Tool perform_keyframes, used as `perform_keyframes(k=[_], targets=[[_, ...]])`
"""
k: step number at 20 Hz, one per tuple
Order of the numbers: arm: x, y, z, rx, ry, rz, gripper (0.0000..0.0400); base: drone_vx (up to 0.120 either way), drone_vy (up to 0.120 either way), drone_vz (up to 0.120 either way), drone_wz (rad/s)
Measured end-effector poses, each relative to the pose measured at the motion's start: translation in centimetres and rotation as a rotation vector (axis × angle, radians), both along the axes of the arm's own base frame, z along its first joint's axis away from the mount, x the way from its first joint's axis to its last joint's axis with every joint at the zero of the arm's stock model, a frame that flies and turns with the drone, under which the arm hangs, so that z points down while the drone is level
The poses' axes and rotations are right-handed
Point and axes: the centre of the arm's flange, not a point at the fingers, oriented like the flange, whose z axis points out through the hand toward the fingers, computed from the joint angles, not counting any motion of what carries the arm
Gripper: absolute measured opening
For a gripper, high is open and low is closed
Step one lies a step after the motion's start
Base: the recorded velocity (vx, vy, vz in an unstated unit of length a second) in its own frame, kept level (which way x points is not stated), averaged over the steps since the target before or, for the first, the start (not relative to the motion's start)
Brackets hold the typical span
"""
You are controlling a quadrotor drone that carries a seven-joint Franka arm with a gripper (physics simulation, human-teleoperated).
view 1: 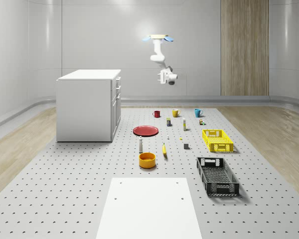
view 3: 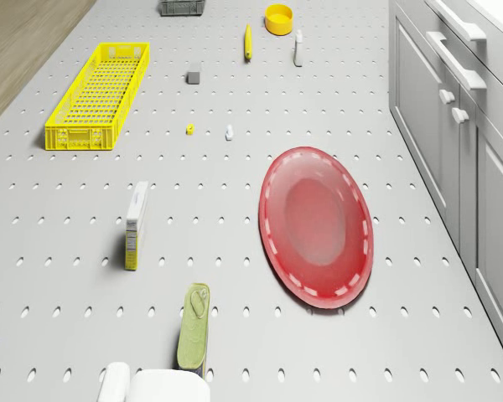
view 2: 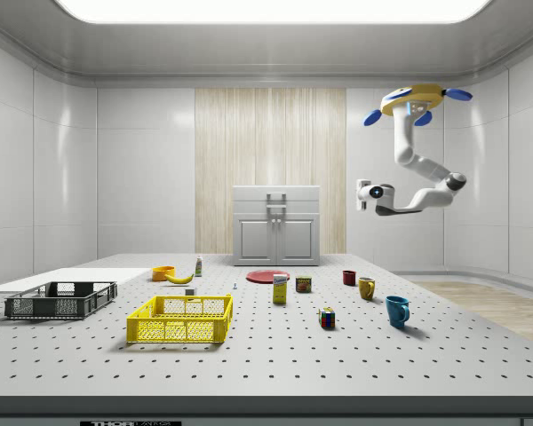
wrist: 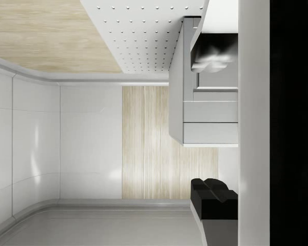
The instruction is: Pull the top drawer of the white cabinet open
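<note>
In the whole-scene view the drone [view 1: 160, 37] is hovering high above the mugs' end of the table, the claw [view 1: 165, 77] hanging well apart from the white cabinet [view 1: 88, 104], whose top drawer [view 1: 118, 80] is sitting flush — nothing is pulled yet.

In the side view the claw [view 2: 365, 193] is pointing toward the cabinet's top drawer handle [view 2: 276, 197] at about its height (a wide gap between them).

In the drone view the red plate [view 3: 317, 225] is lying below, beside the cabinet front.

In the wrist view I cannot tell how the fingers are standing; nothing seems held. Approach, grasp and pull are all remaining.
</note>
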Motion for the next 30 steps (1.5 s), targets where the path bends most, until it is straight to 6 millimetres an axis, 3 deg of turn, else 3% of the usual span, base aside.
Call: perform_keyframes(k=[7, 17, 23, 30], targets=[[0.00, 0.00, 0.00, 0.000, 0.000, 0.000, 0.0305, 0.120, -0.120, 0.057, 0.000], [0.00, 0.00, -0.01, 0.000, 0.000, 0.000, 0.0305, 0.004, 0.000, 0.000, 0.000], [0.00, -0.01, -0.01, 0.000, 0.000, 0.000, 0.0305, -0.080, 0.000, 0.000, 0.000], [0.00, -0.01, -0.01, 0.000, 0.000, 0.000, 0.0305, 0.120, 0.000, 0.000, 0.000]])
